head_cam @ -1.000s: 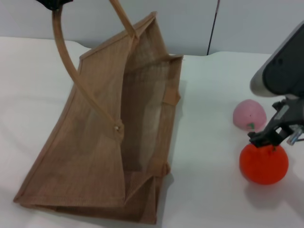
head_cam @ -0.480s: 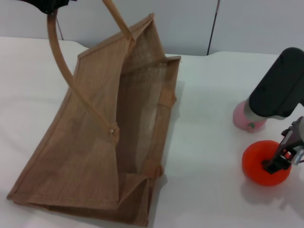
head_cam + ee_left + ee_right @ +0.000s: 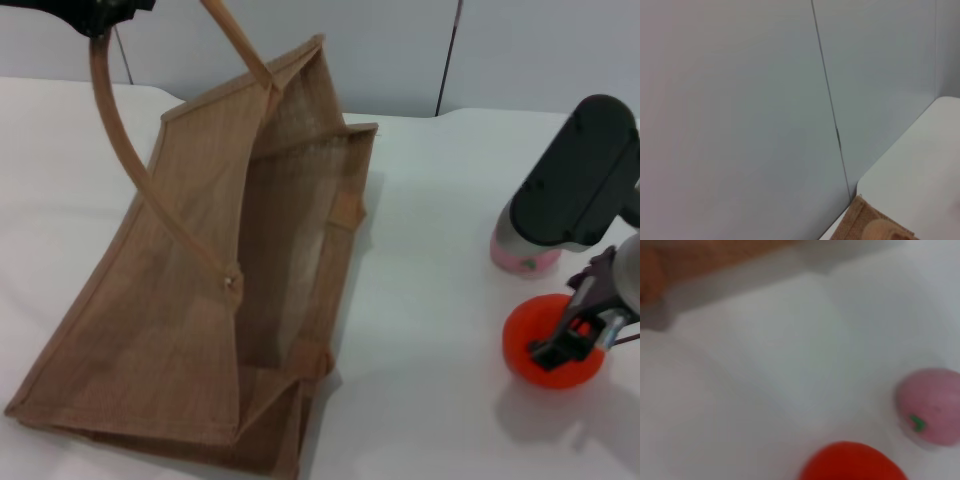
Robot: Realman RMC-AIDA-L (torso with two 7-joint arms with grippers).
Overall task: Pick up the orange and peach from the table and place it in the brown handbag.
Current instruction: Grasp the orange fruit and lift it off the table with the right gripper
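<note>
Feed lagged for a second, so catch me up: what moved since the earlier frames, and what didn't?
The right gripper has come down over the orange. The left gripper pulled the brown handbag handle leftward, shifting the bag's base that way. The peach stayed put on the table, now partly hidden by the arm.

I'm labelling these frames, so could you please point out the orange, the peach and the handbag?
orange (image 3: 530,345): head view, left side.
peach (image 3: 932,404): right wrist view, middle.
handbag (image 3: 170,300): head view, near side panel.
</note>
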